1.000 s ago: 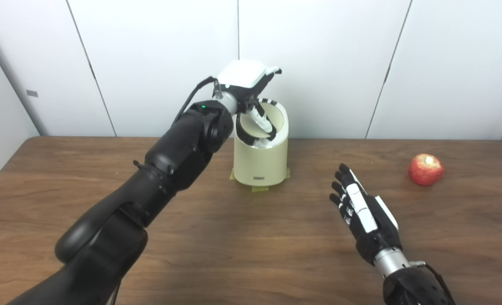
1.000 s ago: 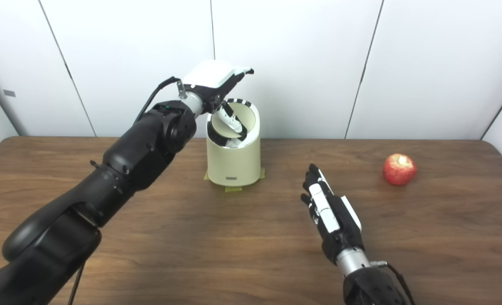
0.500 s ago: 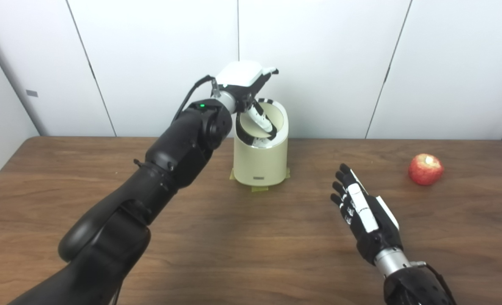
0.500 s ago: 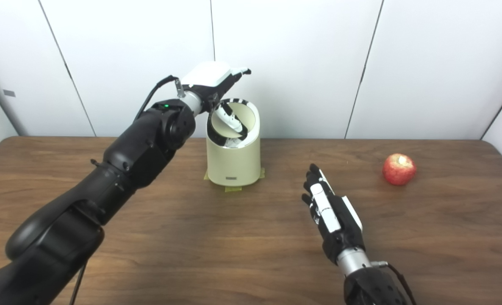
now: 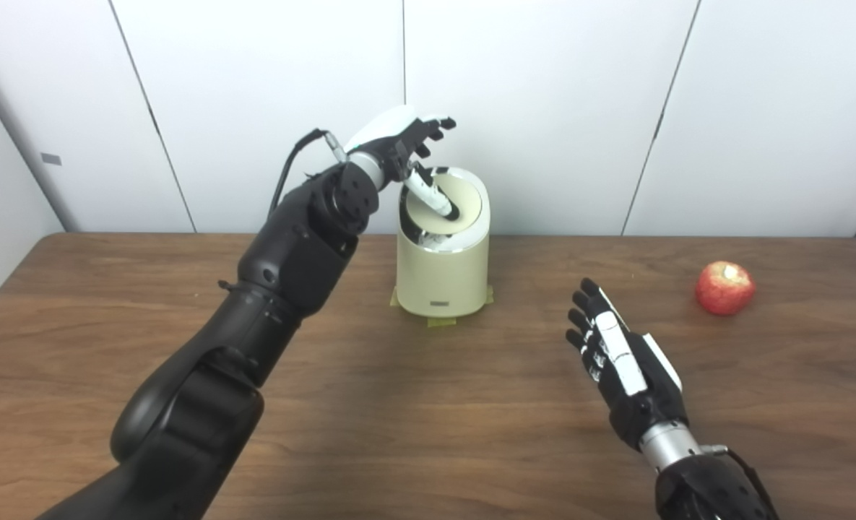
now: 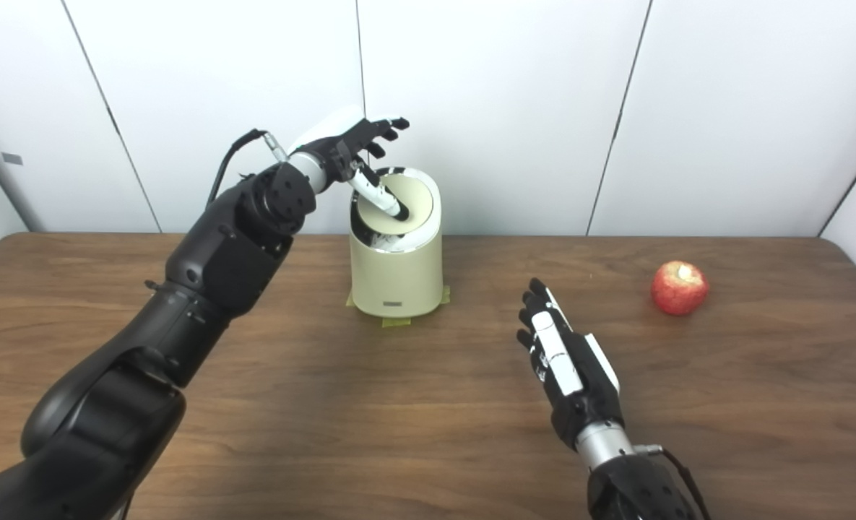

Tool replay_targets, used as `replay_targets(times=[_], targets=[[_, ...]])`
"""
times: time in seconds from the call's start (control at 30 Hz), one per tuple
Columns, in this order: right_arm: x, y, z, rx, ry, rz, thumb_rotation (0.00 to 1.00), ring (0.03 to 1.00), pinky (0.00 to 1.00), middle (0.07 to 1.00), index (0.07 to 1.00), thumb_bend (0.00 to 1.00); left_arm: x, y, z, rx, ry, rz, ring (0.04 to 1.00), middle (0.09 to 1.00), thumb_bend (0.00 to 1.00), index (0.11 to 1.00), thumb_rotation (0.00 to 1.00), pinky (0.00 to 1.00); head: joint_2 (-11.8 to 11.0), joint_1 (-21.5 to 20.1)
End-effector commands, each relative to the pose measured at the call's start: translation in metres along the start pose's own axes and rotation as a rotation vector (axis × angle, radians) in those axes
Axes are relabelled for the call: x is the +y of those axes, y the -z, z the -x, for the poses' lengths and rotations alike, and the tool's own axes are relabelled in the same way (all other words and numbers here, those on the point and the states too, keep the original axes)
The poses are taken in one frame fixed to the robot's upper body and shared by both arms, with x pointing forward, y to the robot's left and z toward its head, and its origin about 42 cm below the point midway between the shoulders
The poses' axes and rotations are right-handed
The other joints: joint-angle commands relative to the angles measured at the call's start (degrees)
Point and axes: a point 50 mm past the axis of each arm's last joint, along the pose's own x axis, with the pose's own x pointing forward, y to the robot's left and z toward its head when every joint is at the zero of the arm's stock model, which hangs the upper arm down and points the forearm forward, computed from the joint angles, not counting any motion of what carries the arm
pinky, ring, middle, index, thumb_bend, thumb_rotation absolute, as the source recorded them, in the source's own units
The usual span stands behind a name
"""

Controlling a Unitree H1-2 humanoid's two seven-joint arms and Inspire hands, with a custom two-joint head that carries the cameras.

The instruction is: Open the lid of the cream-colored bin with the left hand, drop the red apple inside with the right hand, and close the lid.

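The cream-colored bin (image 5: 442, 271) stands at the back middle of the table. Its round lid (image 5: 465, 204) lies almost level in the rim, tipped down a little at the front. My left hand (image 5: 396, 141) hovers over the bin's back left edge, open with fingers spread; only its thumb (image 5: 433, 203) reaches down onto the lid. The red apple (image 5: 724, 289) sits on the table at the far right, stem end up, untouched. My right hand (image 5: 619, 355) is open and flat, fingers pointing away, well left of the apple and right of the bin.
The brown wooden table (image 5: 370, 404) fills the view, with white wall panels (image 5: 543, 108) close behind the bin. Yellow tape (image 5: 442, 322) marks the bin's base. My left forearm (image 5: 283, 267) stretches across the table's left half toward the bin.
The lid, pressed steeply open inside the bin before, has swung back nearly level. My left hand has turned, its fingers out of the opening. Right hand and apple have not moved.
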Motion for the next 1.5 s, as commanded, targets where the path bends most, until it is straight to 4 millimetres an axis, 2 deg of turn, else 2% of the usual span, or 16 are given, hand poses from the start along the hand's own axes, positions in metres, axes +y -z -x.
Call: replay_targets(times=[0.0,0.13,0.4,0.47,0.53,0.6,0.67,0.8,0.97,1.2,1.3,1.47], targets=[[0.002,-0.019,-0.007,-0.097,-0.023,-0.005,0.80,0.980,0.98,0.982,0.973,0.56,0.039,-0.029,0.000,-0.078,-0.083,-0.014,0.853,0.926,0.81,0.965,0.00,0.74,0.1,0.2],[0.002,-0.019,-0.006,-0.097,-0.032,0.000,0.82,0.988,0.98,0.988,0.983,0.54,0.044,-0.028,0.002,-0.076,-0.086,-0.020,0.878,0.928,0.81,0.952,0.00,0.80,-0.1,0.3],[0.001,-0.020,-0.007,-0.095,-0.025,-0.016,0.81,0.984,0.98,0.982,0.974,0.55,0.048,-0.026,0.002,-0.064,-0.080,-0.084,0.865,0.901,0.84,0.947,0.00,0.80,-0.2,0.5],[0.001,-0.020,-0.007,-0.096,-0.027,-0.020,0.82,0.987,0.98,0.981,0.978,0.55,0.047,-0.025,0.002,-0.062,-0.078,-0.100,0.859,0.895,0.84,0.949,0.00,0.80,-0.6,0.2],[0.001,-0.019,-0.007,-0.092,-0.028,-0.022,0.82,0.988,0.99,0.983,0.981,0.53,0.046,-0.024,0.002,-0.075,-0.081,-0.134,0.819,0.877,0.86,0.947,0.00,0.73,-0.7,0.1],[0.001,-0.019,-0.007,-0.091,-0.030,-0.009,0.81,0.987,0.99,0.983,0.984,0.53,0.043,-0.024,0.002,-0.083,-0.082,-0.185,0.814,0.861,0.87,0.932,0.00,0.72,-0.7,0.1],[0.000,-0.018,-0.007,-0.091,-0.032,0.003,0.81,0.987,0.98,0.987,0.983,0.55,0.041,-0.023,0.002,-0.078,-0.075,-0.226,0.854,0.883,0.87,0.934,0.00,0.77,-0.4,0.1],[-0.001,-0.018,-0.006,-0.094,-0.039,0.012,0.82,0.988,0.98,0.989,0.988,0.54,0.038,-0.021,0.001,-0.070,-0.068,-0.253,0.894,0.911,0.88,0.949,0.00,0.84,-0.7,-0.1],[0.000,-0.017,-0.006,-0.091,-0.036,0.000,0.81,0.989,0.99,0.989,0.985,0.55,0.035,-0.021,-0.001,-0.050,-0.057,-0.258,0.907,0.926,0.89,0.944,0.01,0.85,-0.5,-0.2],[0.001,-0.016,-0.006,-0.086,-0.026,0.004,0.82,0.986,0.98,0.986,0.983,0.55,0.025,-0.020,-0.003,-0.067,-0.056,-0.286,0.893,0.919,0.89,0.945,0.04,0.82,-1.6,-0.7],[0.003,-0.015,-0.007,-0.084,-0.027,0.012,0.80,0.986,0.98,0.988,0.983,0.56,0.022,-0.019,-0.004,-0.078,-0.062,-0.300,0.902,0.928,0.90,0.949,0.04,0.85,-1.7,-1.3],[0.002,-0.016,-0.008,-0.088,-0.026,0.037,0.85,0.988,0.99,0.990,0.987,0.57,0.017,-0.018,-0.006,-0.104,-0.067,-0.372,0.928,0.931,0.92,0.945,0.07,0.91,-1.8,-1.3]])
